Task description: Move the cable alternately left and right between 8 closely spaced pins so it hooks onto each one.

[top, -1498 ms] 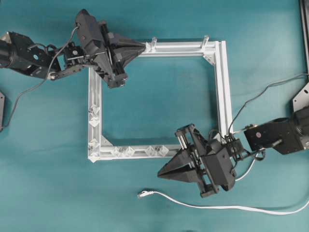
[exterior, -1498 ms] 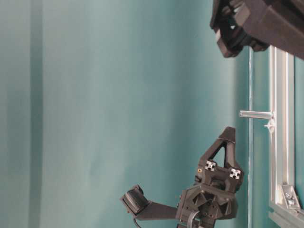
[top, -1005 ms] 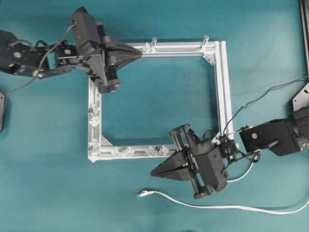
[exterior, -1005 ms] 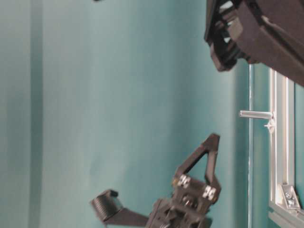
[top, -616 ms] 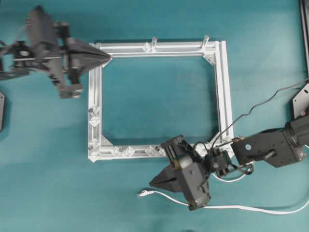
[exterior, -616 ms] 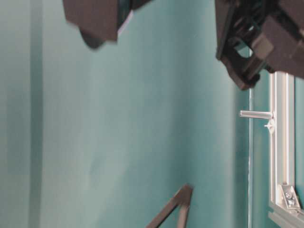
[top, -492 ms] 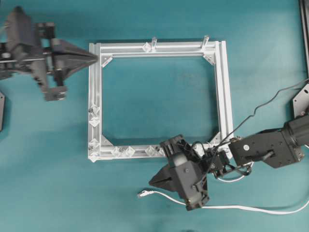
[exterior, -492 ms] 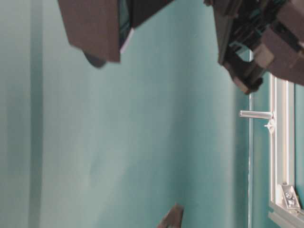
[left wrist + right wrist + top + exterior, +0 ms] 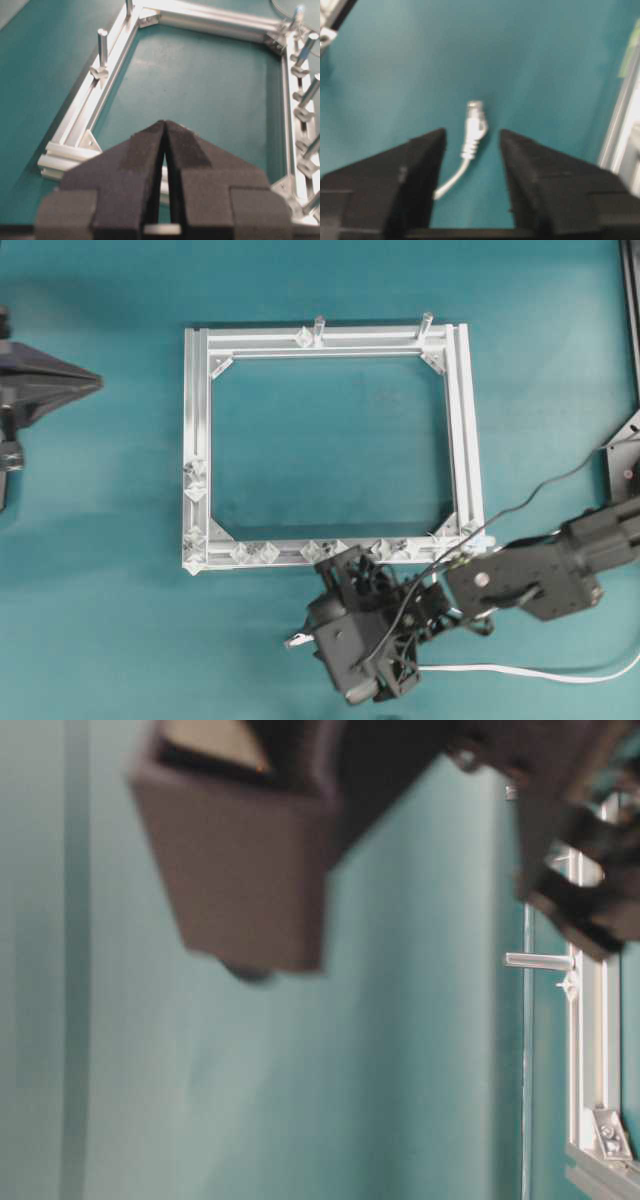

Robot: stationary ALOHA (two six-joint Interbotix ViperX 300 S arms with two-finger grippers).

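Cable (image 9: 520,672) lying on the teal table (image 9: 100,620) just outside the bottom rail of the aluminium frame (image 9: 465,440), running in from the right edge of the overhead view to a clear plug (image 9: 474,122) below that rail. Not hooked on any pin. Pins (image 9: 262,552) standing in a close row along the frame's bottom rail, with a few more on its left rail; two taller posts (image 9: 320,327) rising from the top rail. Right gripper (image 9: 472,145) poised over the plug just below the frame, jaws spread wide to either side of it, pads clear of the cord, nothing held. Left gripper (image 9: 164,131) well off to the left of the frame, at the overhead view's left edge, pads pressed together at the tips, empty, pointed toward the frame's near corner.
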